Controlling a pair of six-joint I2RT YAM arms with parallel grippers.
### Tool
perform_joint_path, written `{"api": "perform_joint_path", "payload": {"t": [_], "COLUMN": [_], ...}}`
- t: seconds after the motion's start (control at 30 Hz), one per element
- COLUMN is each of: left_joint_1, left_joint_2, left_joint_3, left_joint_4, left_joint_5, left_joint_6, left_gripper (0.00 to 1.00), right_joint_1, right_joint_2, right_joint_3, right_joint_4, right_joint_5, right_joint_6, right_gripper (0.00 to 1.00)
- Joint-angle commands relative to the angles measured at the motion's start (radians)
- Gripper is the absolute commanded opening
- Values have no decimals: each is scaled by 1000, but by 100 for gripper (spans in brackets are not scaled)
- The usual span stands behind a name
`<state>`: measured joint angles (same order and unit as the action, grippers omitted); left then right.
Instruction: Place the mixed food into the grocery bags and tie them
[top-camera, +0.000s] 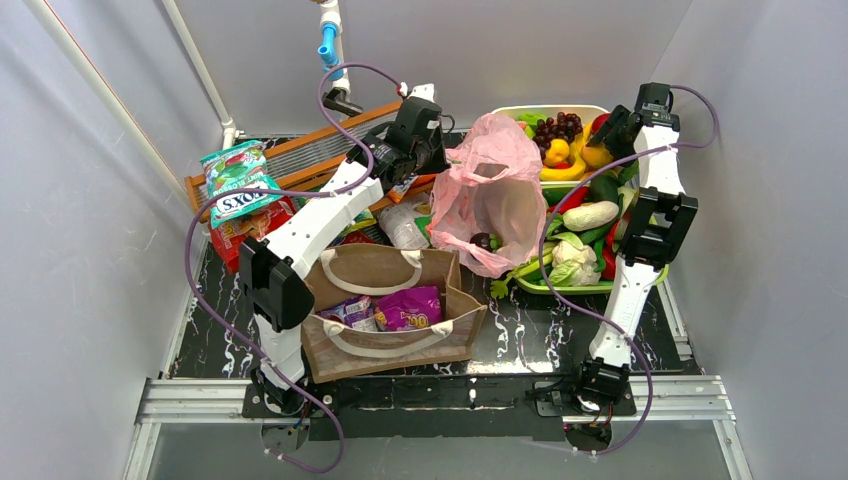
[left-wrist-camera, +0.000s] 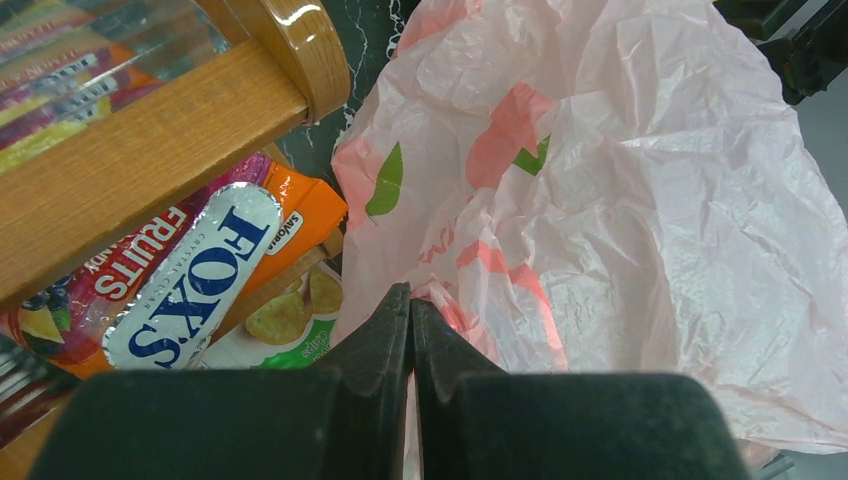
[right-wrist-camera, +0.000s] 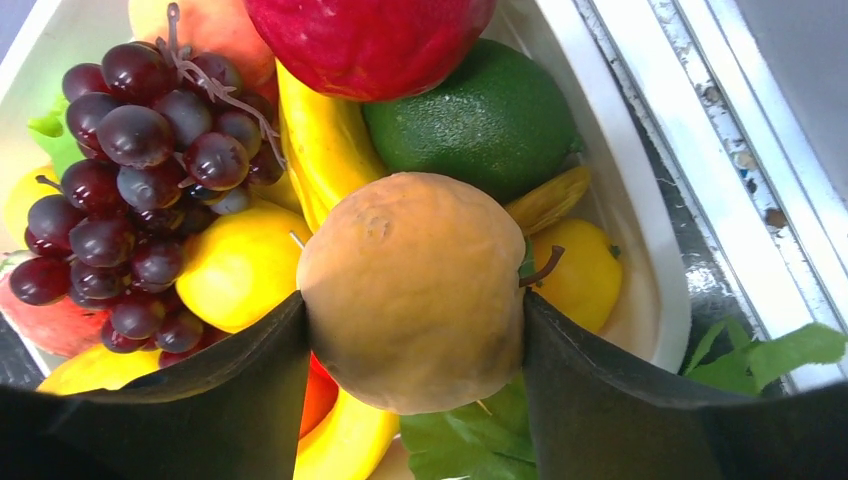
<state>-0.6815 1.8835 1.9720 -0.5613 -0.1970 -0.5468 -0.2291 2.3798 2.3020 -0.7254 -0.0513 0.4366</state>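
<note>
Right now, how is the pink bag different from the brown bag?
The pink bag is thin, crinkly and see-through; the brown bag is stiff and boxy. The left hand pinches the pink bag's edge; nothing holds the brown bag. The brown bag has white loop handles; the pink bag has fruit prints. Both stand open with something inside.

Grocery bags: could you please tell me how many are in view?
2. The pink bag stands at centre, its edge pinched in the left gripper; the brown tote sits open nearer the arm bases. No other shows, though clutter could hide one.
</note>
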Motion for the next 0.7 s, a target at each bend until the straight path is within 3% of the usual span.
{"api": "perform_joint_path", "payload": {"t": [0.0, 0.3, 0.67], "left_joint_1": [7, 7, 8], "left_joint_2": [-7, 5, 1], "left_joint_3": [35, 89, 134], "left_joint_4": [-14, -64, -125], "left_joint_5": [10, 3, -18], "left_joint_6": [-15, -40, -76], "left_gripper": [0, 0, 0], "right_joint_1": [-4, 18, 28], "right_joint_2": [-81, -272, -509], "right_joint_3": [26, -49, -263], "right_joint_4": [37, 46, 104], "right_joint_5": [-74, -179, -332], "right_joint_6": [30, 90, 167], "right_gripper": [48, 46, 46]}}
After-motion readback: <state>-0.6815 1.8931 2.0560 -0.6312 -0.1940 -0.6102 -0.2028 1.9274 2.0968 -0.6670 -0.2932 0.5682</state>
